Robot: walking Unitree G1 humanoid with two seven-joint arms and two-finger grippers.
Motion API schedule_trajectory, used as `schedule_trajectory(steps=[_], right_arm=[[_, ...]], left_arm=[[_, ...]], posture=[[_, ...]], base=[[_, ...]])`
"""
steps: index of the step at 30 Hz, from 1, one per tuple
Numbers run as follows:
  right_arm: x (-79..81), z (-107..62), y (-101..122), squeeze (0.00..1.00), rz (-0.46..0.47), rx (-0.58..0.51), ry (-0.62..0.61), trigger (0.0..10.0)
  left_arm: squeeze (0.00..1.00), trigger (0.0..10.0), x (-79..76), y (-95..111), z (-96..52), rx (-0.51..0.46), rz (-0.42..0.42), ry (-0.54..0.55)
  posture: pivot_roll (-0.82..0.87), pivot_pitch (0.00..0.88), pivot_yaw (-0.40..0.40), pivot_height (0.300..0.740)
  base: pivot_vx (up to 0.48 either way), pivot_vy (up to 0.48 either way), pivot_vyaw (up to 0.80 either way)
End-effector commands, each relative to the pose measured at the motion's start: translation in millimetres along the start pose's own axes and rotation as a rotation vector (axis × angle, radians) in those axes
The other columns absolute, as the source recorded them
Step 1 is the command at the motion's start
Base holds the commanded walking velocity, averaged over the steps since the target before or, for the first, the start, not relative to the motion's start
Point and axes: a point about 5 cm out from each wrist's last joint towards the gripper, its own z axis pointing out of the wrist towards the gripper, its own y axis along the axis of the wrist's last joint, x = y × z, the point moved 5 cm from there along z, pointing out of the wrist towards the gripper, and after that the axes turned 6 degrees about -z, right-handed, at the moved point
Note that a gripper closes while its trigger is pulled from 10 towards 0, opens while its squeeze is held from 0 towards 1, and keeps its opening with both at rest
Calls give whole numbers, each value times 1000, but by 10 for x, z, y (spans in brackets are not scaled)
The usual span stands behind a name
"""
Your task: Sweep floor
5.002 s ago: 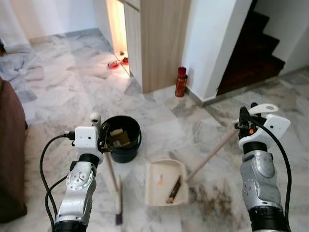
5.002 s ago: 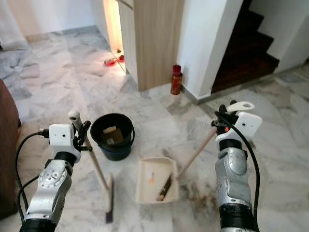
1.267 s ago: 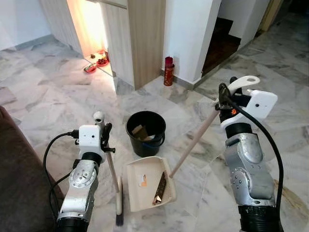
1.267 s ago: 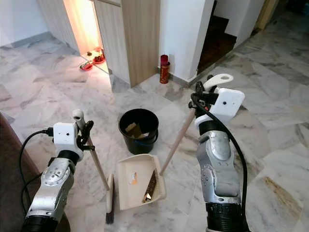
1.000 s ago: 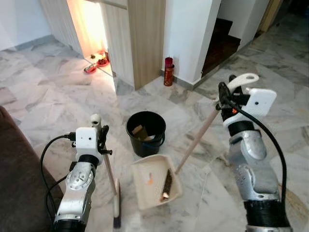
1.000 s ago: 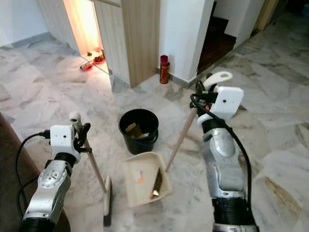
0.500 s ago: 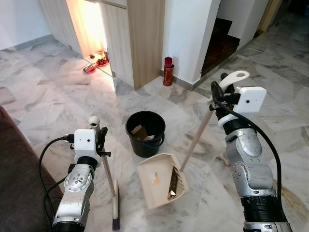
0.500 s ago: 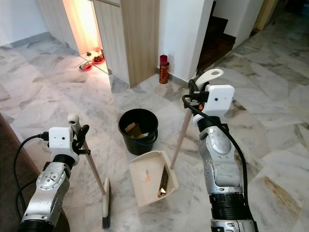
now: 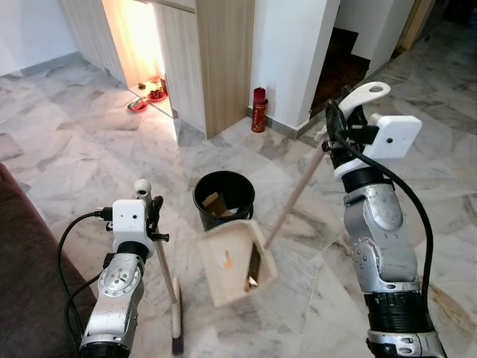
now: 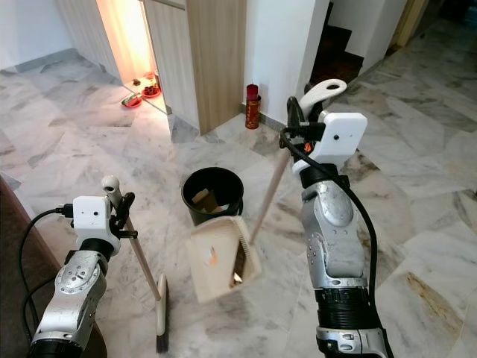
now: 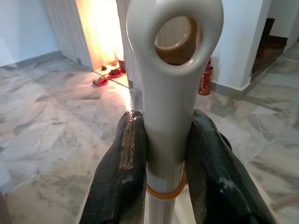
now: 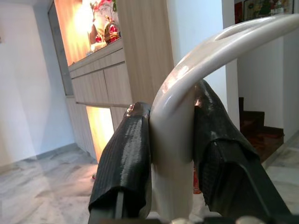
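Note:
My left gripper (image 9: 151,216) is shut on the cream broom handle (image 11: 170,93) just below its ring end. The broom stands nearly upright, its head (image 9: 176,324) on the marble floor. My right gripper (image 9: 335,128) is shut on the curved top of the dustpan's long handle (image 12: 210,46). The cream dustpan (image 9: 232,261) hangs off the floor, nearly level, with dark debris inside. It hovers just in front of the black bucket (image 9: 222,200), which holds cardboard scraps.
A red can (image 9: 258,110) stands by the white wall corner behind the bucket. A wooden cabinet (image 9: 216,60) rises beyond it, and dark stairs (image 9: 350,67) lie at the back right. A brown sofa (image 9: 22,283) borders the left.
My right gripper has risen, lifting the dustpan off the floor and holding it nearly level beside the bucket. The broom and my left arm have barely moved.

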Motion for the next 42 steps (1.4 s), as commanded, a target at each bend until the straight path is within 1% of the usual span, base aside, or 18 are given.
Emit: schedule_trajectory(steps=[1, 7, 10, 21, 27, 30, 32, 33, 36, 40, 42], right_arm=[[-5, 51, 286, 0, 12, -110, -9, 10000], [12, 51, 273, 0, 20, -104, -8, 10000], [22, 48, 264, 0, 24, -103, -7, 10000], [28, 51, 276, 0, 29, -107, -6, 10000], [64, 56, 280, 0, 34, -108, 7, 10000], [74, 57, 289, 0, 37, -112, 11, 10000], [65, 63, 302, 0, 37, -116, 11, 10000], [65, 63, 302, 0, 37, -116, 11, 10000], [46, 70, 315, 0, 43, -120, 5, 10000], [44, 71, 319, 0, 44, -122, 4, 10000], [49, 78, 329, 0, 46, -126, 4, 10000]], left_arm=[[0, 10000, 49, 147, 17, -64, 33, 16], [0, 10000, 81, 148, 7, -66, 44, 33], [0, 10000, 122, 132, 4, -58, 53, 56], [0, 10000, 127, 128, 9, -58, 54, 60], [0, 10000, 149, 122, 11, -54, 64, 72], [0, 10000, 216, 97, -7, -42, 82, 92], [0, 10000, 339, 57, -38, -21, 98, 140], [0, 10000, 339, 57, -38, -21, 98, 140], [0, 10000, 446, 10, -117, -2, 123, 167], [0, 10000, 480, -19, -153, 9, 133, 181], [0, 10000, 550, -39, -198, 16, 143, 203]], posture=[[28, 0, -17, 740], [31, 0, -22, 740], [33, 0, -23, 740], [33, 0, -22, 740], [37, 0, -25, 740], [35, 0, -24, 740], [37, 0, -25, 740], [37, 0, -25, 740], [39, 0, -26, 740], [39, 0, -26, 740], [39, 0, -25, 740]], base=[[277, 0, 0], [366, 0, 0], [425, 0, 0], [432, 0, 0], [431, 0, 0], [431, 0, 0], [371, 0, 0], [371, 0, 0], [0, 0, 0], [0, 0, 0], [0, 0, 0]])
